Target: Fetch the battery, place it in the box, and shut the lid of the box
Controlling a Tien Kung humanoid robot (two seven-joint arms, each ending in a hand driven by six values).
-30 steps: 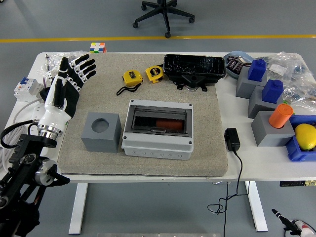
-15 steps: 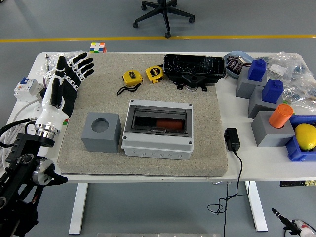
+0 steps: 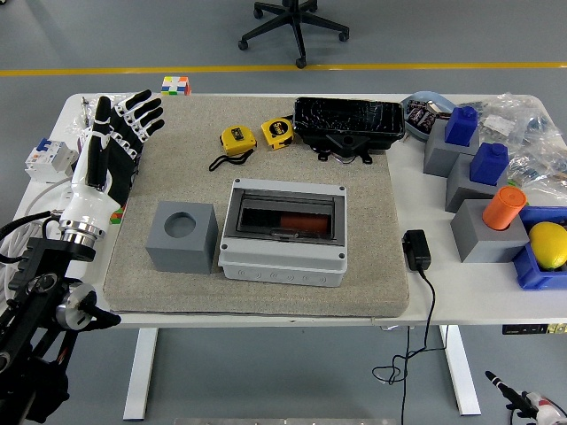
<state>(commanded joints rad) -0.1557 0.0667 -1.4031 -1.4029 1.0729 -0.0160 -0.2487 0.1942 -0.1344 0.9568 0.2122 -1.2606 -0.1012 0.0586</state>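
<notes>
The left hand (image 3: 118, 142) hovers over the table's left edge with its fingers spread and nothing in it, well apart from the grey box (image 3: 283, 231) in the middle of the mat (image 3: 372, 221). A reddish cylinder, likely the battery (image 3: 297, 220), lies inside the box behind what looks like a clear lid. If that lid is down, the task seems all but done; if not, the hand must reach across and press it shut.

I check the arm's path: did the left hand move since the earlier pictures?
Yes. The left hand drifted left, away from the gray block, toward the mat's left edge.
</notes>
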